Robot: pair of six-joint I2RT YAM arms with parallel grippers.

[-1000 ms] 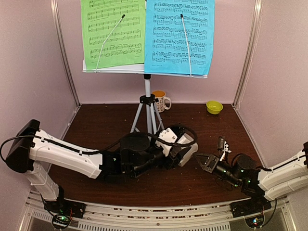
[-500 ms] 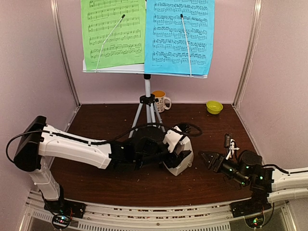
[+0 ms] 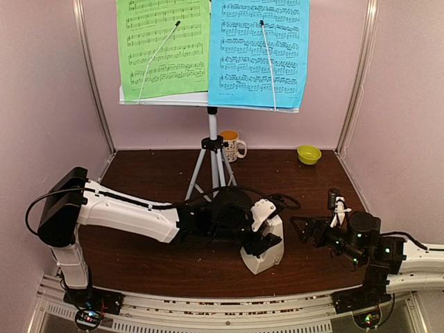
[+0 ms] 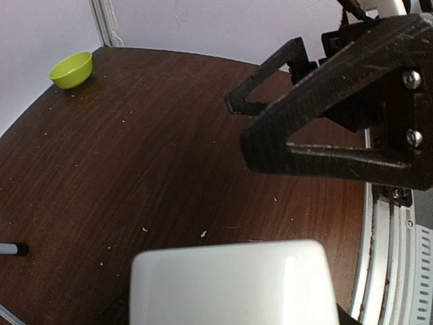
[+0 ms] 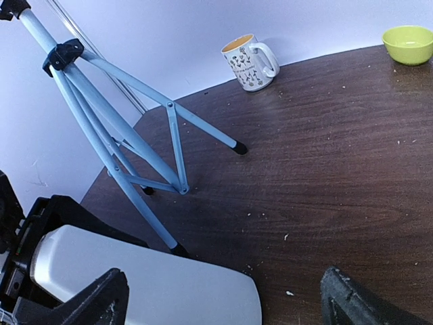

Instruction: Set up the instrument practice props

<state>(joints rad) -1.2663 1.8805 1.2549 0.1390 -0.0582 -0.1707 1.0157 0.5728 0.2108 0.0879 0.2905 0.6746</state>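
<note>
The metronome (image 3: pixel 262 251) is low at the near middle of the table (image 3: pixel 152 173). It is a plain white block, leaning, with no lettering in sight. Whether its base rests on the wood cannot be told. The left gripper (image 3: pixel 266 234) is pinched on its upper part, and the left arm stretches in from the left side.

Just to the right, apart from the metronome, the right gripper (image 3: pixel 304 229) points toward it. Its 2 fingers are spread wide with nothing between them. In the left wrist view those black, triangular fingers hang above the white top.

Behind the metronome the stand (image 3: pixel 208 101) rises on its tripod (image 3: pixel 211 161), whose feet are planted on the wood toward the back. Its desk, high in the overhead view, carries 2 sheets side by side, edges meeting. The green sheet (image 3: pixel 163 48) is on the left and the blue sheet (image 3: pixel 258 52) on the right. Both are printed with staves of notes too small to read, and each is crossed by 1 thin wire arm.

A mug (image 3: pixel 233 146) stands by the back wall just behind the tripod. It is white with small dark plant drawings and orange inside, and bears small lettering with "family" readable. A bowl (image 3: pixel 309 154), yellow-green, sits well to the right near the back corner. Pale specks are scattered over the dark wood.
</note>
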